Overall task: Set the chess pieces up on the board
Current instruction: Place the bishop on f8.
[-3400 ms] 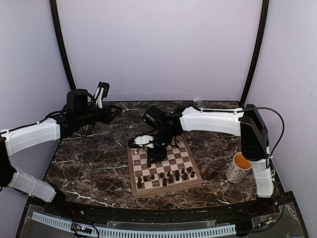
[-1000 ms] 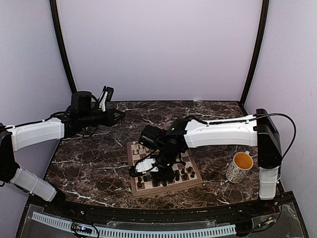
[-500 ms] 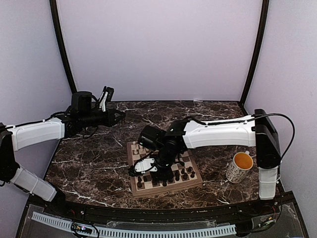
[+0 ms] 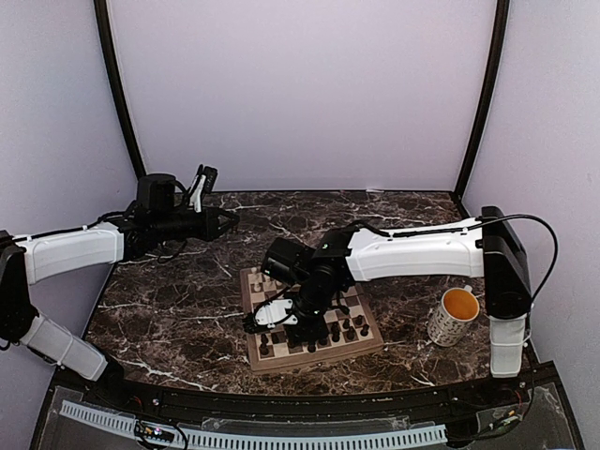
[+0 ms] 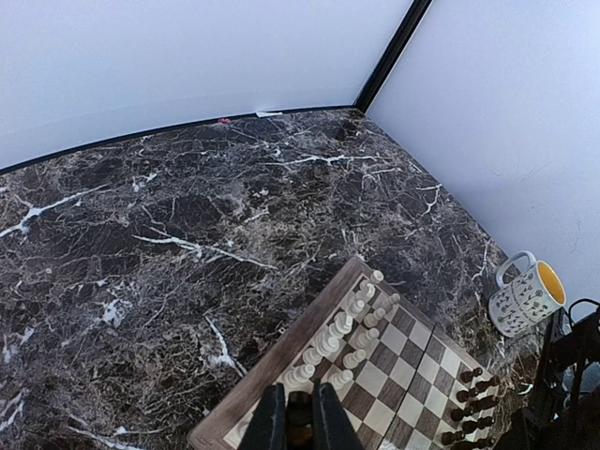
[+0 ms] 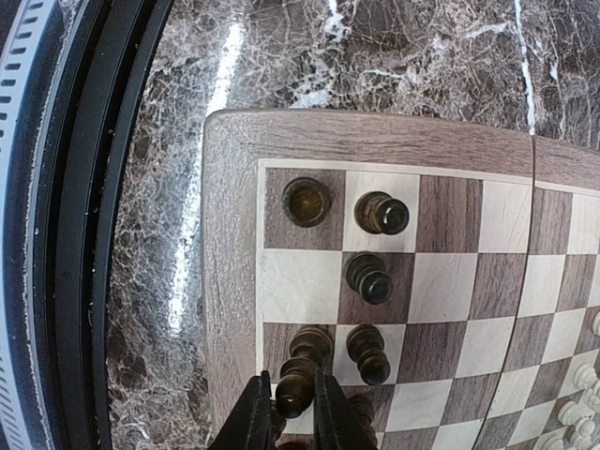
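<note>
The board (image 4: 319, 360) lies mid-table, with cream chess pieces (image 5: 337, 333) on its far rows and dark chess pieces (image 4: 349, 328) on its near rows. My right gripper (image 4: 261, 322) hangs low over the board's near-left corner. In the right wrist view its fingertips (image 6: 292, 412) closely flank the head of a dark piece (image 6: 300, 380) that stands on a dark square; the jaws are only slightly apart, with a thin gap on the left. My left gripper (image 4: 227, 221) hovers above the back-left table, shut on a small dark piece (image 5: 300, 424).
A speckled mug (image 4: 455, 316) with a yellow inside stands right of the board. The board's wooden border (image 6: 230, 281) lies close to the table's black front rail (image 6: 84, 234). Other dark pieces (image 6: 382, 213) stand close around the right fingers.
The right arm swung from the board's middle to its near-left corner and settled low; its jaws have just eased off the dark piece. The left arm reached slightly rightwards.
</note>
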You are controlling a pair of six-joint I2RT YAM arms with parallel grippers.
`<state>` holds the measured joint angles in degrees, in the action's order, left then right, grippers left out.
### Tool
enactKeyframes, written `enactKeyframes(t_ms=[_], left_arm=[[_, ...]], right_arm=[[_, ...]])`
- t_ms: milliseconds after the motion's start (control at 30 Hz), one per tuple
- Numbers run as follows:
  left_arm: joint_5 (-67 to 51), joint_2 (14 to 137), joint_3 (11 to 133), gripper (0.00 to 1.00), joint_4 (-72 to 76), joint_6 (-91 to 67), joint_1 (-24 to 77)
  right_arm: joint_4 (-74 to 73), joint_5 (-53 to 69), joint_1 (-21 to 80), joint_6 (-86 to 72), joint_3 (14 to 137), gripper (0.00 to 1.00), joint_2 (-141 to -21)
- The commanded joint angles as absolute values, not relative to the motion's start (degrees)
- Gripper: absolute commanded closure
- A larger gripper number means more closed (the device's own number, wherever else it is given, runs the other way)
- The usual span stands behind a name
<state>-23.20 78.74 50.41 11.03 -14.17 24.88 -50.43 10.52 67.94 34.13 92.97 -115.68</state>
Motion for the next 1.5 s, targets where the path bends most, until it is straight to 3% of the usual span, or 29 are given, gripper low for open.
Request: enactKeyframes(t_ms=[0, 667, 1467], left_arm=[[-24.2, 78.6, 51.8, 1.00, 11.4, -14.5, 24.4], [-25.2, 79.4, 52.2, 1.00, 11.1, -14.8, 24.4], [-26.2, 80.2, 52.6, 1.00, 10.8, -15.0, 24.4]], right_arm=[[-50.7, 11.6, 68.4, 33.8, 93.0, 0.82, -116.1], [-53.0, 12.0, 68.4, 34.4, 94.1, 0.89, -116.9], [-52.6, 9.0, 68.3, 34.1, 94.5, 0.73, -114.7]])
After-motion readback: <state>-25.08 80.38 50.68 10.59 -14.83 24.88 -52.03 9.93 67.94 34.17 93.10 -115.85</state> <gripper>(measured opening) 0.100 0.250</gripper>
